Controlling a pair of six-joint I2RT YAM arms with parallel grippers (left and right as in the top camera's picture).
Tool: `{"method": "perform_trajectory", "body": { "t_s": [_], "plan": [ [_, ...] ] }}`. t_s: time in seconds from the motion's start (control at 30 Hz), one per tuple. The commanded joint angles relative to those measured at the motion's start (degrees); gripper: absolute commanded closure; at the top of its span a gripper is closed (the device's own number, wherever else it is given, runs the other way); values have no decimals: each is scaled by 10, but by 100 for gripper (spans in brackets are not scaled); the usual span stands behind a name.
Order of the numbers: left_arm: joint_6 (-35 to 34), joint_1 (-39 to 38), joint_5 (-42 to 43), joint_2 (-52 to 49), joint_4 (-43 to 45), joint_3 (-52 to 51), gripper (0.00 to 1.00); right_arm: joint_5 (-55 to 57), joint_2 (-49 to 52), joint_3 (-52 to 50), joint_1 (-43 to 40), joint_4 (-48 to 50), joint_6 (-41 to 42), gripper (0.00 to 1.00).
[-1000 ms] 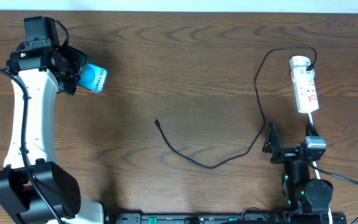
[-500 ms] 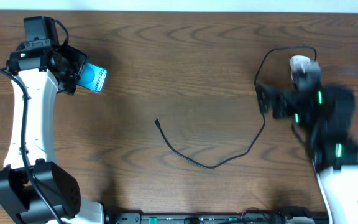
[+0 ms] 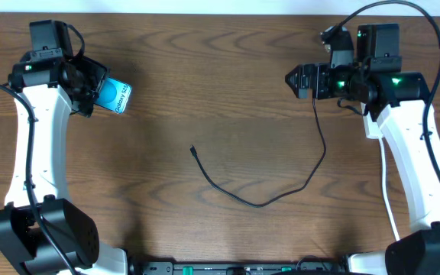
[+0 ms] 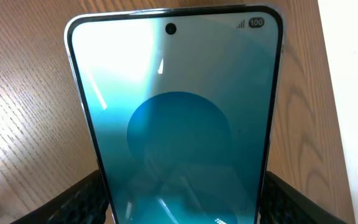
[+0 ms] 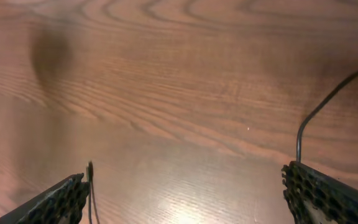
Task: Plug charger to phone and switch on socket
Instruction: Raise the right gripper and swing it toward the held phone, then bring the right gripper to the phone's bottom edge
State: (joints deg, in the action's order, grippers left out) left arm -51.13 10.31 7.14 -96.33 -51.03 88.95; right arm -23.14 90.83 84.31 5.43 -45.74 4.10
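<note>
A: Where does the phone sit?
B: The left gripper (image 3: pixel 90 82) is clamped on the phone (image 3: pixel 116 96) at the far left of the table (image 3: pixel 220 69), with the screen lit.
A: And the charger?
B: The charger (image 3: pixel 258 204) lies loose mid-table, its plug tip (image 3: pixel 192 150) well apart from the phone. The right gripper (image 3: pixel 296 79) hovers far right, fingers spread, empty.

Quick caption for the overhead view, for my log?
Left gripper holds the phone at far left; open right gripper hovers by the charger, plug tip loose mid-table.
</note>
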Motion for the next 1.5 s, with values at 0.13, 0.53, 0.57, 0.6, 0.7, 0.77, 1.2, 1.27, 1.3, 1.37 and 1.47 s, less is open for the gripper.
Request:
{"method": "perform_trajectory", "body": {
  "t_s": [0.13, 0.53, 0.57, 0.6, 0.7, 0.77, 1.2, 1.27, 1.3, 1.37, 1.47],
  "plan": [
    [5, -4, -7, 1, 0, 2, 93, 18, -4, 14, 5, -1, 2, 1],
    [5, -21, -1, 1, 1, 2, 93, -192, 47, 14, 25, 150, 123, 1],
    [5, -21, -1, 1, 2, 2, 93, -229, 60, 14, 26, 178, 142, 1],
    [4, -21, 0, 1, 1, 2, 93, -261, 76, 14, 26, 204, 157, 1],
    [3, -21, 26, 1, 3, 2, 93, -343, 122, 14, 30, 270, 182, 1],
    [2, -21, 44, 1, 8, 2, 93, -393, 154, 14, 35, 313, 200, 1],
    [-54, -21, 75, 1, 11, 2, 93, -486, 236, 14, 87, 516, 306, 1],
    [-70, -21, 80, 1, 12, 2, 93, -469, 236, 14, 96, 515, 311, 1],
    [-78, -21, 88, 1, 12, 2, 93, -460, 237, 14, 99, 513, 311, 1],
    [-81, -21, 102, 1, 19, 2, 93, -428, 237, 14, 108, 503, 322, 4],
    [-81, -23, 104, 1, 25, 2, 93, -379, 237, 14, 119, 495, 351, 6]
  ]
}}
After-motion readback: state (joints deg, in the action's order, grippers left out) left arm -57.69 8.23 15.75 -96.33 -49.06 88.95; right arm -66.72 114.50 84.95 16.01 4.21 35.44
